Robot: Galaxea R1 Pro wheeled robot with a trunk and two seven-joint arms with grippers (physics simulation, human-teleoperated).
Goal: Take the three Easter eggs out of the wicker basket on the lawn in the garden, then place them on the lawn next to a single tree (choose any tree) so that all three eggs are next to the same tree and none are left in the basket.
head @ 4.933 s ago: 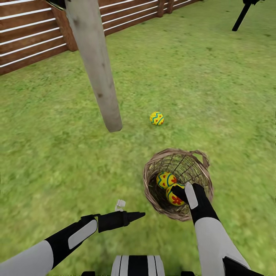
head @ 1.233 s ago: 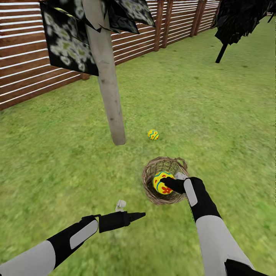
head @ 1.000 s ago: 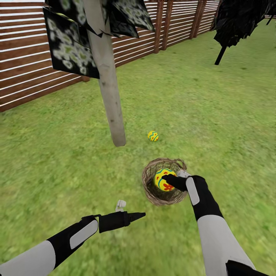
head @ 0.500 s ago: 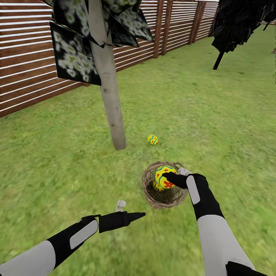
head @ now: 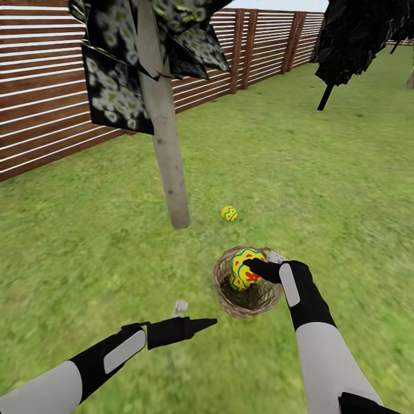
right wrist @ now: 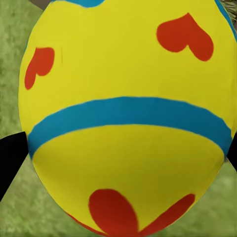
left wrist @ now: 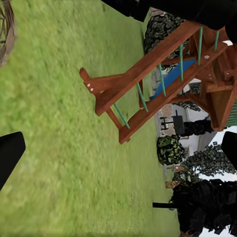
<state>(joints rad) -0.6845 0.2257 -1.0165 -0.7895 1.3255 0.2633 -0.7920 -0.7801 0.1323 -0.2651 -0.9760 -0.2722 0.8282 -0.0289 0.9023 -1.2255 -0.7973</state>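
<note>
Outdoors, a green lawn is seen from the head camera, bordered at the back by a brown slatted wooden fence. Near the middle, a round wicker basket is set on the grass. The right gripper is held over the basket's opening, and a yellow Easter egg with red flowers and a blue band is pinched between its black fingers, level with the rim or just above it. Beneath that egg, a sliver of a second yellow egg is seen inside the basket. A third egg, yellow with a blue zigzag, is lying on the grass beyond the basket, close beside the foot of a tree with a pale grey-beige trunk and dark leaves mottled green and white. A black-trunked dark tree is seen far off near the fence.

From the right wrist camera, the held egg is shown very close, yellow with a blue band and red petals, with a dark finger at each side of it.

The left gripper is held low over bare grass, well apart from the basket, its fingers spread with nothing between them. From the left wrist camera, a wooden play frame with a blue slide is seen standing on the grass, with an edge of the basket at the border of the picture.
</note>
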